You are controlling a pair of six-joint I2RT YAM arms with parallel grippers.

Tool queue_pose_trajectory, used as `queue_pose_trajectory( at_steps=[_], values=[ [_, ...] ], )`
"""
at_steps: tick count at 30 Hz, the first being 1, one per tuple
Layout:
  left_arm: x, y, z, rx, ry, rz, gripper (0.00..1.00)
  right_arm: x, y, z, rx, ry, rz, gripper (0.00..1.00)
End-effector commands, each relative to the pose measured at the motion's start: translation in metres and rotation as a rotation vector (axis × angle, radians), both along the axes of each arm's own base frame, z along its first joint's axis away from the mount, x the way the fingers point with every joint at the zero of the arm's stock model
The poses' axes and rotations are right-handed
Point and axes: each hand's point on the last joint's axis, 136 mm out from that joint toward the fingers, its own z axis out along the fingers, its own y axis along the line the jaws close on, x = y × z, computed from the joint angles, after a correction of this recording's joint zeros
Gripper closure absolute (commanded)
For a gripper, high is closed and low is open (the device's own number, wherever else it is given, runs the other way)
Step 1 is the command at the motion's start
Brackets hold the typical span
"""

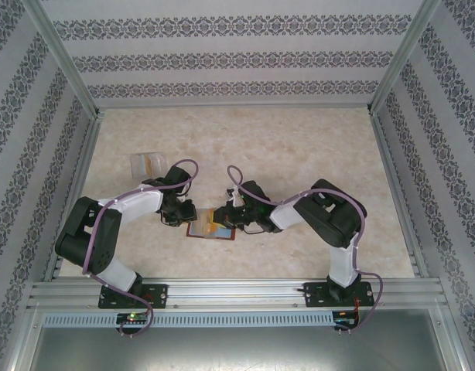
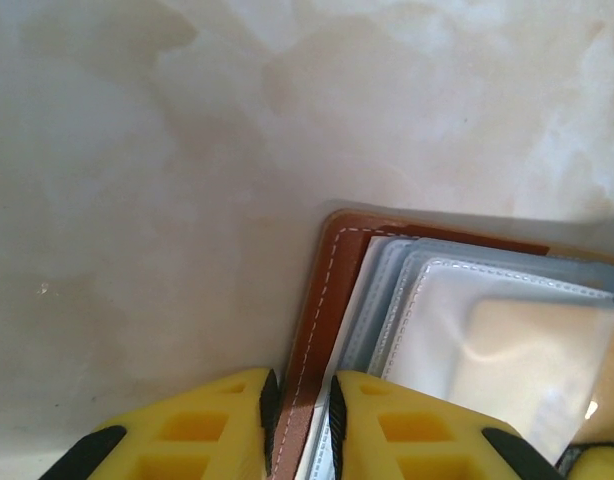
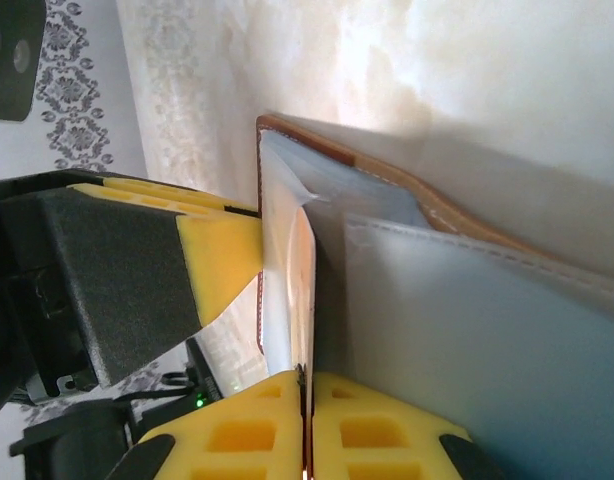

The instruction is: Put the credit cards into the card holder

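Observation:
The reddish-brown card holder (image 1: 200, 229) lies open on the table between the two arms. My left gripper (image 1: 183, 215) is part open around its left edge. In the left wrist view the stitched leather rim (image 2: 332, 280) runs between the yellow fingers of my left gripper (image 2: 302, 400), with greyish-blue pockets (image 2: 487, 340) to the right. My right gripper (image 1: 227, 219) is shut on a thin credit card (image 3: 292, 290), seen edge-on with an orange-tan edge, its far end inside the holder (image 3: 407, 180). The right gripper's jaws (image 3: 307, 385) pinch the card. A clear plastic case with a tan strip lies at the back left.
The left gripper's yellow finger (image 3: 222, 260) presses against the holder just left of the held card. Metal frame posts and patterned walls (image 1: 423, 116) enclose the marbled tabletop (image 1: 299, 147). The arm bases sit on a rail (image 1: 237, 292) at the near edge.

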Motion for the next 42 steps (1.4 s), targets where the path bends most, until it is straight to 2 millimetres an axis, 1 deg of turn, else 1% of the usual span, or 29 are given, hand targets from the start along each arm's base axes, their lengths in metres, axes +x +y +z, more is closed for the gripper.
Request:
queue_pose_trajectory(
  at_steps=[1,5,8,9,11,12,13,15,17,18,20,22,24,26,33,36,38,40,42],
  values=[
    [-0.014,0.001,-0.015,0.007,0.053,0.003,0.74,-0.006,-0.007,-0.016,-0.095,-0.032,-0.06,0.9],
    [-0.017,-0.001,-0.019,-0.001,0.075,0.007,0.74,-0.006,0.0,-0.014,-0.078,-0.032,-0.065,0.86],
    [-0.018,-0.002,-0.021,-0.012,0.082,0.013,0.74,-0.007,0.003,-0.01,-0.082,-0.035,-0.058,0.81],
    [-0.017,-0.002,-0.02,-0.01,0.081,0.012,0.72,-0.008,0.0,-0.009,-0.094,-0.04,-0.059,0.78],
    [-0.015,-0.002,-0.014,-0.006,0.064,0.007,0.59,-0.008,-0.007,-0.006,-0.125,-0.053,-0.069,0.74],
    [-0.012,-0.001,-0.008,-0.004,0.049,0.006,0.55,-0.008,-0.01,-0.002,-0.135,-0.064,-0.068,0.71],
    [-0.01,0.0,-0.003,-0.003,0.029,0.006,0.53,-0.009,-0.014,0.001,-0.148,-0.068,-0.066,0.68],
    [-0.005,0.0,0.007,-0.003,-0.001,0.001,0.52,-0.009,-0.018,0.005,-0.157,-0.075,-0.073,0.67],
    [-0.005,0.001,0.011,0.003,-0.002,-0.007,0.52,-0.01,-0.017,0.004,-0.164,-0.074,-0.071,0.68],
    [-0.007,0.002,0.009,0.009,0.015,-0.009,0.53,-0.011,-0.015,0.002,-0.167,-0.062,-0.06,0.69],
    [-0.014,0.001,0.001,-0.002,0.045,-0.006,0.56,-0.012,-0.012,0.0,-0.166,-0.054,-0.056,0.7],
    [-0.021,-0.002,-0.009,-0.031,0.07,-0.002,0.59,-0.012,-0.016,-0.003,-0.188,-0.054,-0.07,0.71],
    [-0.025,-0.002,-0.014,-0.035,0.083,0.003,0.59,-0.012,-0.021,-0.005,-0.211,-0.055,-0.08,0.69],
    [-0.026,-0.002,-0.014,-0.041,0.077,0.01,0.59,-0.015,-0.023,-0.004,-0.222,-0.056,-0.077,0.68],
    [-0.024,0.0,-0.01,-0.031,0.063,0.005,0.61,-0.02,-0.031,0.001,-0.266,-0.079,-0.063,0.67],
    [-0.024,-0.001,-0.011,-0.035,0.061,0.002,0.63,-0.02,-0.031,-0.001,-0.279,-0.075,-0.057,0.67],
    [-0.024,-0.002,-0.011,-0.044,0.065,0.004,0.64,-0.02,-0.031,-0.004,-0.292,-0.07,-0.057,0.65],
    [-0.024,-0.004,-0.012,-0.055,0.061,0.008,0.65,-0.021,-0.031,-0.006,-0.309,-0.068,-0.053,0.57],
    [-0.023,-0.005,-0.011,-0.061,0.058,0.006,0.65,-0.022,-0.031,-0.007,-0.345,-0.074,-0.053,0.53]
  ],
)
